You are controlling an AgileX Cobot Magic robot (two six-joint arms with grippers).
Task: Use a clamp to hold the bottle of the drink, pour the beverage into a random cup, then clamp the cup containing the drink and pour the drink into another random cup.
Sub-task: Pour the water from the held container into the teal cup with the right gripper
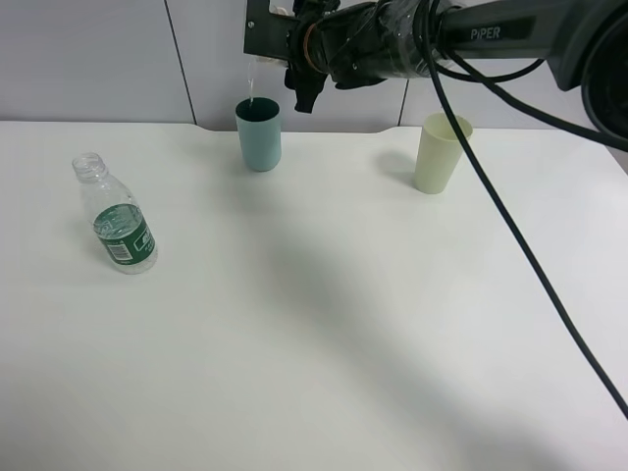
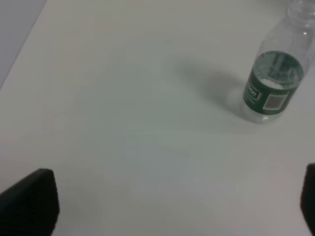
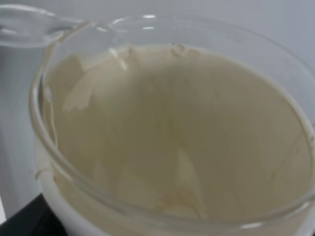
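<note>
Clear cup (image 3: 172,137): right fingers (image 1: 304,90) clamped on it, tipped over teal-green straight-sided tumbler (image 1: 259,134), upper centre, to pour; left fingers (image 2: 29,199) apart

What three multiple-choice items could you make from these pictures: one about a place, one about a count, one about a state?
1. Where on the table does the bottle stand?
A) left side B) middle C) right side
2. How many tumblers stand on the table?
A) one B) two C) four
3. In what state is the cup in the right gripper?
A) upright and dry B) lying on the table C) tipped and pouring
Key: 1 A, the bottle stands alone at the left in the high view. 2 B, there is a teal tumbler and a pale tumbler. 3 C, a thin stream falls from the cup into the teal tumbler.
</note>
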